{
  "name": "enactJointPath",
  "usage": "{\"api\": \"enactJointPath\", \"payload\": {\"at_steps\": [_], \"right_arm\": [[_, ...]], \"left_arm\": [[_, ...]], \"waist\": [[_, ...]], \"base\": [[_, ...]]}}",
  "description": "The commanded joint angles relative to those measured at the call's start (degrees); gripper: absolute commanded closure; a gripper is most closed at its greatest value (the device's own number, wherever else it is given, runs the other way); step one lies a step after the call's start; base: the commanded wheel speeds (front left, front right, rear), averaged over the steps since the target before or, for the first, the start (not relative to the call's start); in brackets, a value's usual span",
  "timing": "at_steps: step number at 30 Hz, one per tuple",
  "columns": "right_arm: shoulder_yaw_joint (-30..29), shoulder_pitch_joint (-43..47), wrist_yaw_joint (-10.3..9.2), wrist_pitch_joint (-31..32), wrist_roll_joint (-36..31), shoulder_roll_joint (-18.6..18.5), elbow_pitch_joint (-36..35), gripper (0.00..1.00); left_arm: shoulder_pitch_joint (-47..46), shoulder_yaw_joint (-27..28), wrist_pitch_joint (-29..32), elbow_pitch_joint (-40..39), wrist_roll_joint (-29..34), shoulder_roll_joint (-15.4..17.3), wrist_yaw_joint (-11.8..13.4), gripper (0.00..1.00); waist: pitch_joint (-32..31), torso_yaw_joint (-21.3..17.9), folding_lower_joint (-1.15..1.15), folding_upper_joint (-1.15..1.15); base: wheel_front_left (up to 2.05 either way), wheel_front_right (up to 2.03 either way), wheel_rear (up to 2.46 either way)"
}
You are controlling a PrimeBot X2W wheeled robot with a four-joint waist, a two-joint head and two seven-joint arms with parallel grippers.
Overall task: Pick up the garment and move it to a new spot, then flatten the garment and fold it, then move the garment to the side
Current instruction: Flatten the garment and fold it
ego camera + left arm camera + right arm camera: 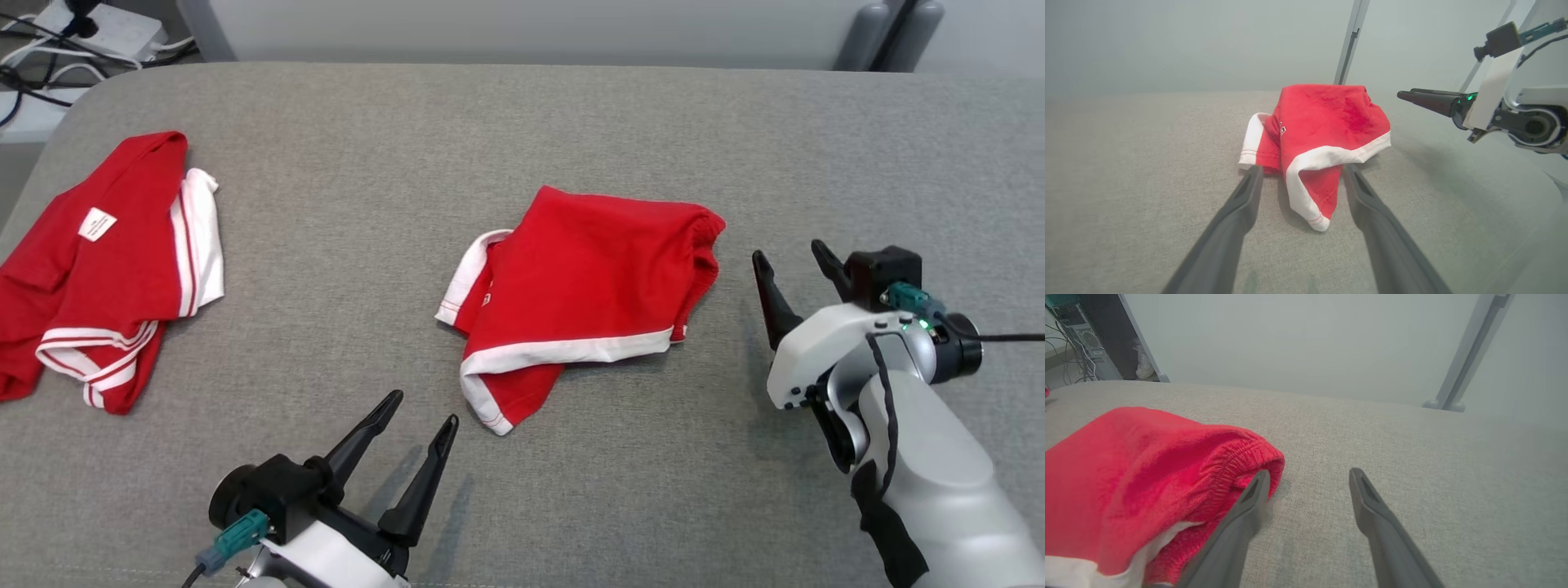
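the red garment (584, 286) lies in a loose, half-folded heap in the middle of the grey table (522, 122), with its elastic waistband (1249, 453) toward the right pincer (789, 251) and its white hem (1331, 157) toward the left pincer (423, 408). both pincers are released and hold nothing; the right one stands just beside the waistband, the left one near the hem corner. i think the main risk is a grasp that takes only the top layer, so the fold opens when lifted. a move to the left could also bring it onto the second red garment (98, 261).
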Motion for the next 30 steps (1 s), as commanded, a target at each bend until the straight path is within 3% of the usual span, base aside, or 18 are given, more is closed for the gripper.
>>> {"api": "enactJointPath", "payload": {"at_steps": [1,14,26,28,30], "right_arm": [[0.8,1.5,0.06,-1.0,-0.6,0.8,-1.5,0.00],[3.1,10.6,0.06,-1.9,1.8,0.8,-12.8,0.00],[3.7,12.7,0.06,-2.0,2.3,0.8,-18.3,0.00],[4.0,12.9,0.06,-2.0,2.4,0.8,-18.9,0.00],[4.2,13.1,0.06,-2.0,2.5,0.8,-19.4,0.00]], "left_arm": [[-1.6,1.5,-0.3,-1.5,0.0,1.3,-0.2,0.00],[-2.2,-0.4,-0.3,6.2,0.3,2.5,-0.2,0.00],[-5.0,-0.4,-0.3,10.3,-1.2,2.3,-0.2,0.00],[-5.3,-0.3,-0.3,10.6,-1.6,2.4,-0.2,0.13],[-5.6,-0.4,-0.3,10.8,-2.0,2.4,-0.2,0.40]], "waist": [[-0.3,-1.5,0.00,0.00],[2.6,-8.2,0.00,0.00],[4.9,-11.1,0.00,0.00],[5.3,-11.6,0.00,0.00],[5.6,-11.9,0.00,0.00]], "base": [[0.00,0.00,0.00],[0.00,0.00,0.00],[0.00,0.00,0.00],[0.00,0.00,0.00],[0.00,0.00,0.00]]}}
